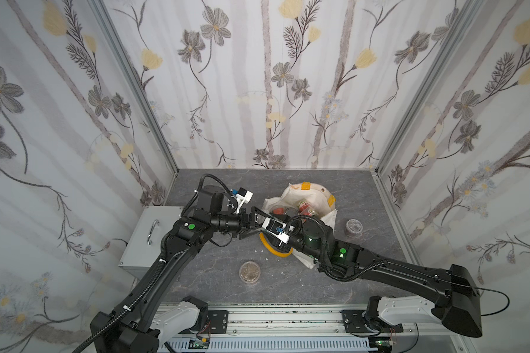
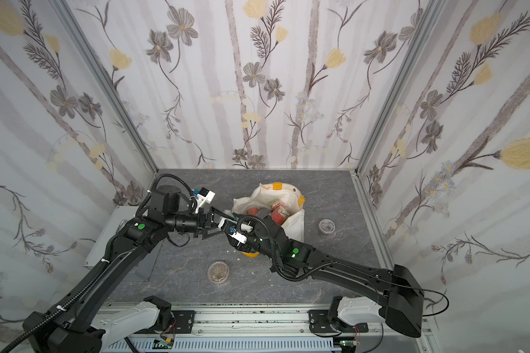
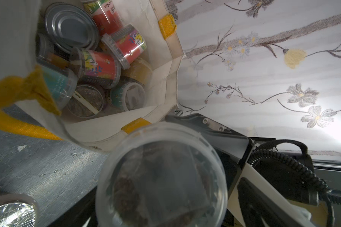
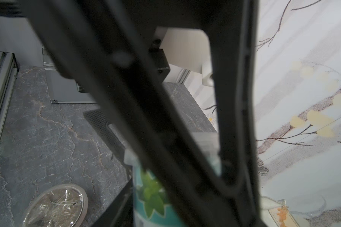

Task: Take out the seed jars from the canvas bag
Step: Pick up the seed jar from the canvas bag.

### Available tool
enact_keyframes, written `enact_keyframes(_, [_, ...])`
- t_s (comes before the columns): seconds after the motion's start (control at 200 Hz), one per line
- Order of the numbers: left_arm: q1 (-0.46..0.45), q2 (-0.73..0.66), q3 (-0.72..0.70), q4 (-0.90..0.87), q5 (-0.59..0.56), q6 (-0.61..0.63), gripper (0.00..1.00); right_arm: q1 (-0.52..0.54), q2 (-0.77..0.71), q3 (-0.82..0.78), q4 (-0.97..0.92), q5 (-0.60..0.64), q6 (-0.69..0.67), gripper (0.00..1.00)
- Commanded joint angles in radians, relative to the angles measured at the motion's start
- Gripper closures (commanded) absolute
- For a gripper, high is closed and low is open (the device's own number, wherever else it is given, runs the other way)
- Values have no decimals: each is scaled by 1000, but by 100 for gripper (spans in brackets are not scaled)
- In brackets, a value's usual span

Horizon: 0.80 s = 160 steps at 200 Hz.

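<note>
The canvas bag lies open at mid-table, with several seed jars inside, also seen in the left wrist view as seed jars with red and teal labels. Just left of the bag's mouth my right gripper is shut on a teal-labelled seed jar. My left gripper faces it, jaws wide open around that jar, whose clear lid fills the left wrist view. Two more seed jars stand on the table: one near the front, one right of the bag.
A silver tin can lies among the jars in the bag. A grey metal box with a handle stands at the table's left edge under the left arm. The bag's yellow handle loops onto the table below the grippers. Patterned walls enclose three sides.
</note>
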Motion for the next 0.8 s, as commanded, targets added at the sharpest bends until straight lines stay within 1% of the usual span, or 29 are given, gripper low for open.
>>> enact_keyframes(0.0, [0,-5,-4,51,6,-24,7,17,15,6,48,40,-33,41])
enact_keyframes(0.115, [0,-19,-45,115,34,-57,21,22,14,-2,59,55,-27,40])
enact_keyframes(0.215, [0,-29,-52,104,32,-43,34,20,6,-17,79,65,-9,40])
enact_keyframes(0.25, [0,-32,-56,106,28,-45,37,20,3,-20,82,64,0,40])
enact_keyframes(0.35, [0,-39,-79,125,25,-43,37,20,-12,-32,84,62,10,38])
enact_keyframes(0.41, [0,-36,-77,107,19,-21,38,21,-29,-48,88,70,18,32])
enact_keyframes(0.515, [0,-31,-65,45,-20,31,38,19,-87,-86,72,77,47,24])
enact_keyframes(0.575, [0,-36,-65,-3,-40,91,37,16,-135,-102,31,83,80,19])
enact_keyframes(0.595, [0,-38,-63,-26,-47,117,37,13,-151,-106,10,82,94,16])
enact_keyframes(0.635, [0,-40,-54,-84,-66,181,36,8,-185,-109,-40,76,135,13])
enact_keyframes(0.684, [-5,-44,-41,-173,-130,270,35,-8,-233,-115,-99,70,207,11])
enact_keyframes(0.744, [-18,-50,-37,-249,-178,357,35,-57,-295,-123,-170,-4,302,11])
enact_keyframes(0.794, [-39,-58,-46,-280,-199,409,35,-120,-346,-134,-222,-131,347,12])
